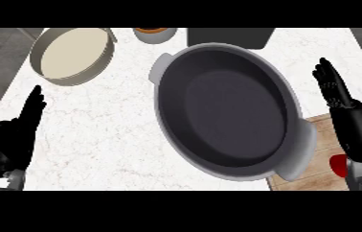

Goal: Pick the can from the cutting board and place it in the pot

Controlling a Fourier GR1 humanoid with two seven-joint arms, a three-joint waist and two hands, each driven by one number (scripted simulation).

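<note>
The right hand (338, 99) stands at the right edge of the head view, fingers straight and together, pointing away from the robot, holding nothing. Just below its wrist, a small patch of red peeks out: that is the can (339, 165), mostly hidden by the forearm and cut by the frame, so whether it stands upright I cannot tell. It sits on the wooden cutting board (322, 154), which lies under and to the inside of that hand, running to the lower right corner.

Directly to the hand's left is the pot (170, 89), wide, dark grey inside with a paler rim and two side handles; its near handle overlaps the board's edge. Nothing lies in it.

Over on the other side, the left hand (27, 118) rests at the left edge, fingers straight and up, open, touching nothing. Beyond it, further from the robot, sits a round beige pan (53, 77) with a grey wall. To the right of that pan, at the far edge of the white marbled counter (106, 130), a small grey cup with an orange top (154, 33) shows partly, and a dark rectangular object (230, 37) lies behind the pot.
</note>
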